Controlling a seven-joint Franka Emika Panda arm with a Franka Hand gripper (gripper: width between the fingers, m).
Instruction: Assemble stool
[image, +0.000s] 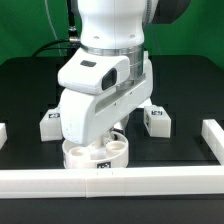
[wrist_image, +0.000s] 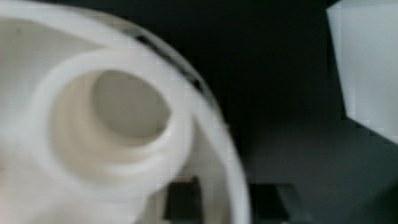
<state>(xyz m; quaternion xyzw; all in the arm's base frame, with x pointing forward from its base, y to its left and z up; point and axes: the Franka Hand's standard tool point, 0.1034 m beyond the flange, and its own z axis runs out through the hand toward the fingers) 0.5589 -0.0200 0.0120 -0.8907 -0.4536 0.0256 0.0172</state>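
— Going from the exterior view's left, what lies off the seat (image: 98, 152)?

— A leg (image: 50, 122), on the black table (image: 25, 90) beyond the seat and toward the exterior view's left, clearly apart from it. It is probably parked there within reach until a socket is ready for it.

— And in the middle?

— The seat itself lies flat with its sockets facing up, and its near edge is right against the front rail (image: 150, 181). A fair guess is that the rail acts as a stop, so the seat will not slide when a leg is pressed in. The arm (image: 100, 60) stands over it, with the gripper (image: 113, 133) low at the seat's far rim.

— Are its fingers spread or clamped?

— They are nearly closed. The arm's own bulk hides them in the exterior view, and the wrist view is blurred, but it shows the seat's rim and one socket (wrist_image: 116, 105) very close up and part of a white leg at the right, with the dark finger tips at the rim.

— And past the seat, toward the exterior view's right?

— A second leg (image: 157, 120), beyond the seat and apart from it, much like the first. It looks to be waiting its turn.

— Any brand or writing?

— No words are visible. The legs carry square black-and-white tags, and there is one tag (image: 100, 167) on the seat's near rim, but the patterns are too small to make out.
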